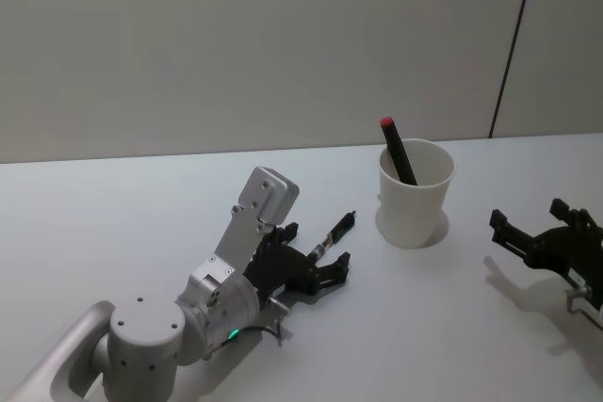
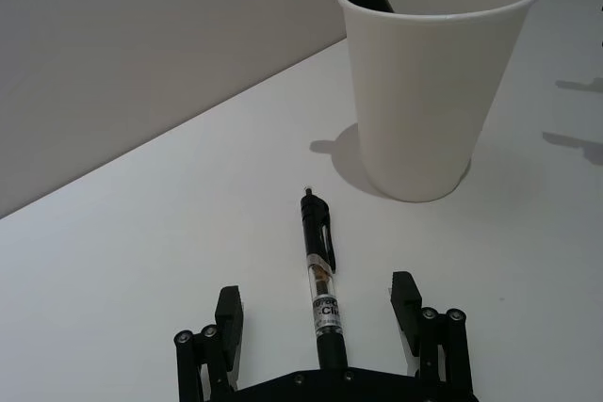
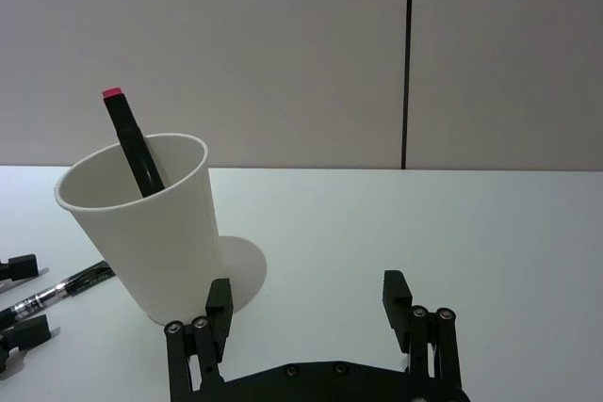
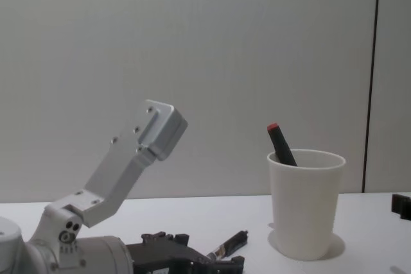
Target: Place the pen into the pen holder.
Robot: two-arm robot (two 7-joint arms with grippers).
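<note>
Grasp step: your left gripper [image 2: 317, 298], jaws apart, straddles the pen [image 2: 317, 242] lying on the counter [image 2: 141, 251] near the pen holder [image 2: 433, 91], apparently not yet touching it. Next, close on it, lift, and tip it in. The right gripper [image 3: 308, 289] idles right of the holder, jaws apart.

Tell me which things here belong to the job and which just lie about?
Job: clear-barrelled black pen; plain white paper cup; open left end effector straddling the pen.
Lying about: red-capped black marker in the cup; open right end effector, idle.
</note>
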